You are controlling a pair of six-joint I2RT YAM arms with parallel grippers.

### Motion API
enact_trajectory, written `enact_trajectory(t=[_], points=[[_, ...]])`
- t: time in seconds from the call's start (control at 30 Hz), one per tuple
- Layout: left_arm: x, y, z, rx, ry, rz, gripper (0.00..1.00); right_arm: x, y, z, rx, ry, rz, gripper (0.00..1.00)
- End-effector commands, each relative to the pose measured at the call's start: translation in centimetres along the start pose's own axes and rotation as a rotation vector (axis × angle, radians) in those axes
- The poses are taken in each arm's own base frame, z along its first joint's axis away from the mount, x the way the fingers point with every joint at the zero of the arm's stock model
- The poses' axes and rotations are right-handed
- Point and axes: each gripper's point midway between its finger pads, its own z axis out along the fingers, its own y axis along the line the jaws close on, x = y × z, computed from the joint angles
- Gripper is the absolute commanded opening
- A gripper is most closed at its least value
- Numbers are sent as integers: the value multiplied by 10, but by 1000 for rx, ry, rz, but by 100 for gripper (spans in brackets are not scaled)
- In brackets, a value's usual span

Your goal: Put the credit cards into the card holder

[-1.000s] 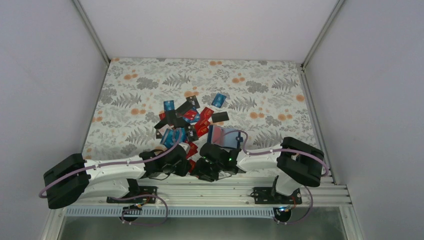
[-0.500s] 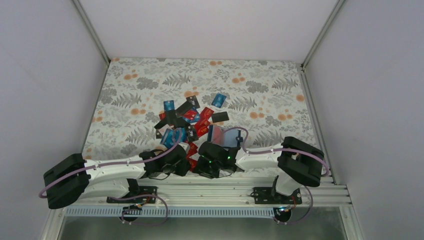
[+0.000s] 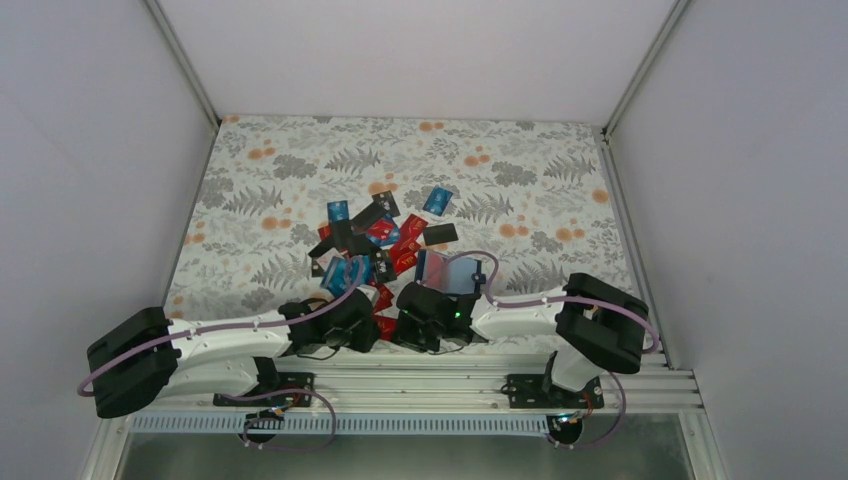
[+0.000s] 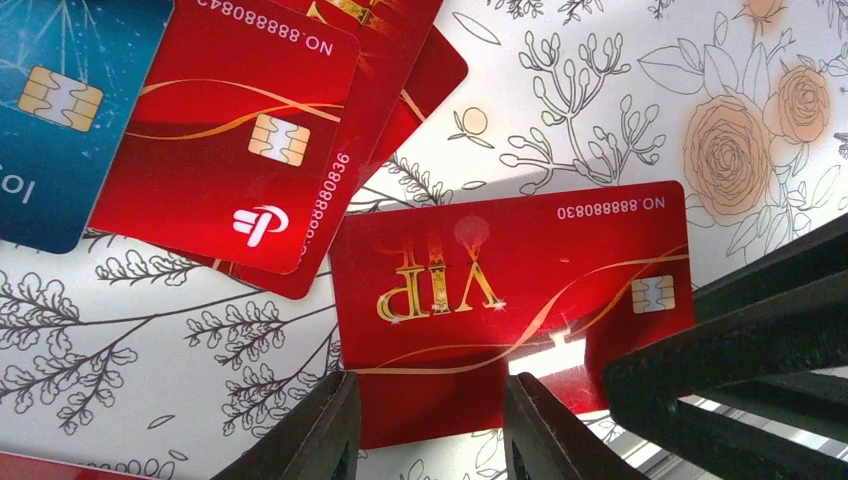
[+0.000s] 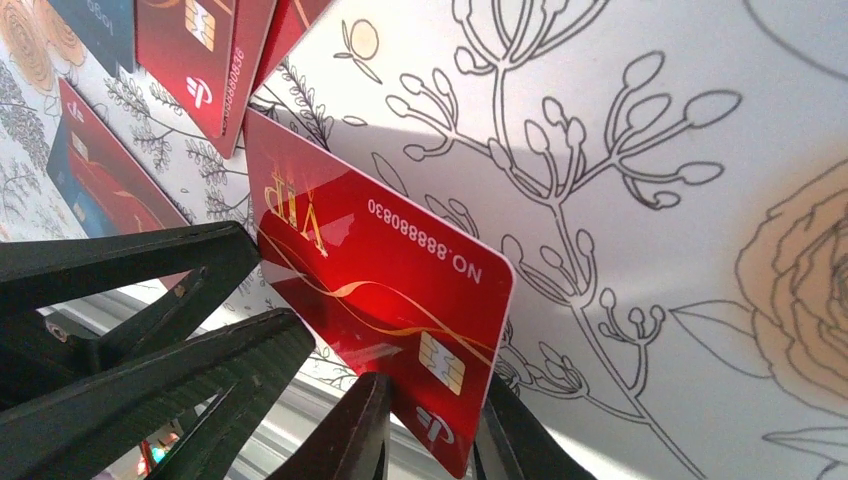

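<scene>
The left gripper [image 4: 428,405] is apart over the VIP end of 1 red card [image 4: 510,270], which lies on the tabletop [image 5: 650,150]. The right gripper [image 5: 432,405] is narrow and straddles the card's chip corner; firm contact cannot be confirmed. Hold the left gripper still until the right pads seat flat. The holder [image 3: 452,272] lies just beyond the right gripper, and the other cards [image 3: 375,240] beyond the left.

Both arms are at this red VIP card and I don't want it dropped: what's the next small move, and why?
Probably close the right fingers onto the red VIP card's chip end: they straddle it with a gap, while the left fingers stand apart at its long edge.
</scene>
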Motion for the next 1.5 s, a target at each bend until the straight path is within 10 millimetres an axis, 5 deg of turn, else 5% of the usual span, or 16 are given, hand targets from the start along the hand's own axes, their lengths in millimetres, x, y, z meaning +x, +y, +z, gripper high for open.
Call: enact_trajectory(t=[0.0, 0.23, 0.63, 0.9, 1.23, 1.47], points=[[-2, -19, -4, 77, 11, 19, 38, -15, 54, -15, -171, -75, -63, 21], [-6, -22, -10, 82, 0, 21, 38, -14, 51, -16, -172, -75, -60, 4], [-36, -28, -45, 34, -81, 19, 42, -8, 48, -35, -176, -68, -137, 4], [-71, -35, -77, -31, -156, 7, 48, -11, 55, -67, -208, -88, -294, 4], [-139, -59, -147, -97, -280, -64, 49, -45, 76, -126, -217, -275, -489, 4], [-187, -59, -175, -90, -364, -179, 54, -100, 80, -169, -61, -580, -601, 4]])
